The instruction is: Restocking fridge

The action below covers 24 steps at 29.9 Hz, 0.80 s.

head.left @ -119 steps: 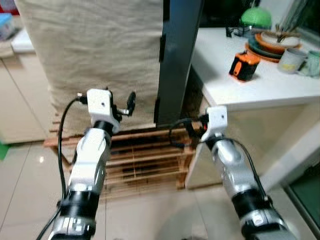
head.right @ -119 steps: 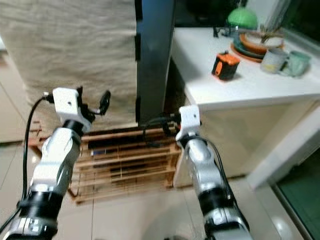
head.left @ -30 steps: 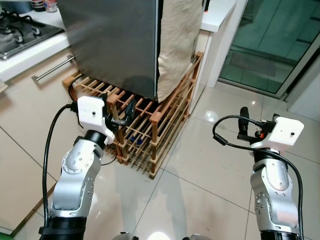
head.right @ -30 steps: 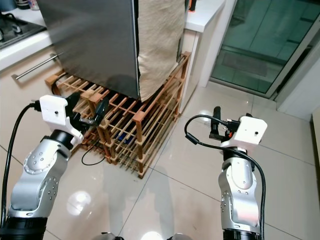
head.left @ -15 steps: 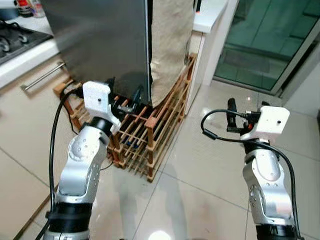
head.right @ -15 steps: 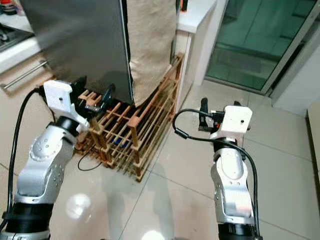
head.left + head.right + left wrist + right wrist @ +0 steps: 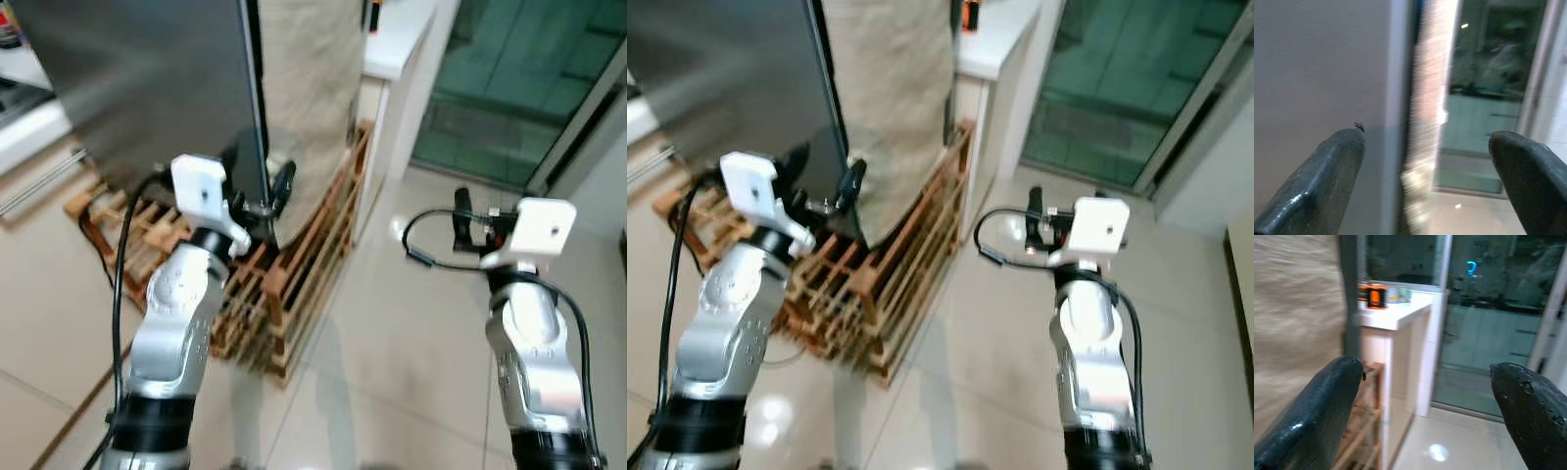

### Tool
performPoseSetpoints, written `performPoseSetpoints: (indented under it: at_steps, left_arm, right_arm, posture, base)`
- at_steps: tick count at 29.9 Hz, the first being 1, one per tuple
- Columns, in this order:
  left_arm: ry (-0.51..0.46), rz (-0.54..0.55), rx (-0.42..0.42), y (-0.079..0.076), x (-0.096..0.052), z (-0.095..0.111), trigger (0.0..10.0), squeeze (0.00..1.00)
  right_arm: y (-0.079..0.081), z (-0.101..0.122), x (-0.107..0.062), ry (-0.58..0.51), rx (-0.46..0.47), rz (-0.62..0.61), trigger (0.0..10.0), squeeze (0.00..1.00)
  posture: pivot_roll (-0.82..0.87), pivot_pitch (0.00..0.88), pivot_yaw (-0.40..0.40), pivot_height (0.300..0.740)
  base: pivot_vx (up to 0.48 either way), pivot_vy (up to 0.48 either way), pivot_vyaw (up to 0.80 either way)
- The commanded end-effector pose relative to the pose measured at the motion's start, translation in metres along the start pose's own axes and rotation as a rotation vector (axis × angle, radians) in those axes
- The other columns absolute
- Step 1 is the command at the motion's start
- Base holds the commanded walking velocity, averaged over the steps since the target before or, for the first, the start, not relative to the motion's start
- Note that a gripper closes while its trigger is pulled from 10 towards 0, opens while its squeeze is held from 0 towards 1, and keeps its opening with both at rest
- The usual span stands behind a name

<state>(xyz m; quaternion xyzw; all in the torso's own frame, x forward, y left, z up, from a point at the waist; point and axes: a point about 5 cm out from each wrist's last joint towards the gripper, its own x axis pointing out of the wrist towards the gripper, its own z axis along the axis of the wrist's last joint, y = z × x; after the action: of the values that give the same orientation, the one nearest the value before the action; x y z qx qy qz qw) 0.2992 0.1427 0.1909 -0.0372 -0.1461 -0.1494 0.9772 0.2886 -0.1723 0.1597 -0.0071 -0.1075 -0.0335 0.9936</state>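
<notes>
Closer now than a moment ago, the grey fridge [image 7: 147, 88] stands on a wooden rack [image 7: 294, 284], beige cloth [image 7: 309, 88] draped down its side. Left end effector [image 7: 269, 191], fingers spread, hovers at the fridge's corner; right end effector [image 7: 460, 220], also spread, hangs over tiled floor [image 7: 392, 372] near a white worktop [image 7: 1396, 316].

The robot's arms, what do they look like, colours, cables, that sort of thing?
Both arms have silver rounded shells with black joint bands. Each wrist carries a white boxy camera housing. A black cable loops along the left arm and another curls beside the right arm. Each end effector, left and right, has two long black rounded fingers.
</notes>
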Motion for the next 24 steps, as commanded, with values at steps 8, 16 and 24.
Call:
performPoseSetpoints:
  at_steps: [8, 16, 24]
  left_arm:
    - [0.07, 0.007, 0.008, -0.003, 0.006, -0.012, 10.0, 0.0]
    - [0.096, 0.045, 0.072, 0.005, 0.009, -0.01, 10.0, 0.0]
    - [0.127, 0.224, 0.067, 0.033, -0.061, -0.011, 10.0, 0.0]
  right_arm:
    - [0.0, -0.007, 0.002, 0.041, -0.015, 0.012, 10.0, 0.0]
    - [-0.002, 0.0, 0.002, 0.011, -0.015, 0.019, 10.0, 0.0]
    - [-0.024, 0.0, -0.046, 0.009, 0.042, -0.023, 10.0, 0.0]
  posture:
    - [-0.09, 0.057, -0.014, 0.74]
    - [-0.1, 0.057, -0.005, 0.74]
    - [-0.08, 0.079, -0.006, 0.74]
  base:
    - [0.0, 0.0, -0.28]
    - [0.0, 0.0, -0.18]
    - [0.0, 0.0, 0.0]
